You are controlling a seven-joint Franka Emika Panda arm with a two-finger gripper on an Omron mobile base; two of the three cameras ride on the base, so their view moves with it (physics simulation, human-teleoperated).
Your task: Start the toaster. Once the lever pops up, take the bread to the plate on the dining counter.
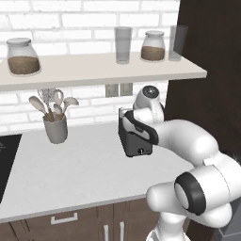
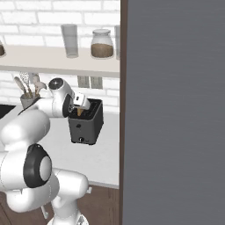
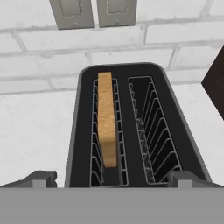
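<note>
The dark grey toaster (image 1: pixel 138 144) (image 2: pixel 86 125) stands on the grey-white worktop by the brick wall. In the hand view I look down at a slant on its top (image 3: pixel 124 118). The tan bread (image 3: pixel 107 119) stands on edge in the left slot, and the right slot is empty. From the right base view a corner of the bread (image 2: pixel 80 111) peeks above the toaster. My gripper (image 3: pixel 113 179) (image 2: pixel 83 103) hovers just above the toaster's near end, open, with a fingertip on either side and nothing between them. The plate and the dining counter are out of view.
A grey utensil holder (image 1: pixel 55 128) with spoons stands left of the toaster. The shelf (image 1: pixel 94 69) above carries jars and glasses. A tall dark cabinet side (image 1: pixel 207 52) (image 2: pixel 176 110) rises right beside the toaster. Two wall sockets (image 3: pixel 94 11) sit behind it. A black cooktop (image 1: pixel 7 160) lies far left.
</note>
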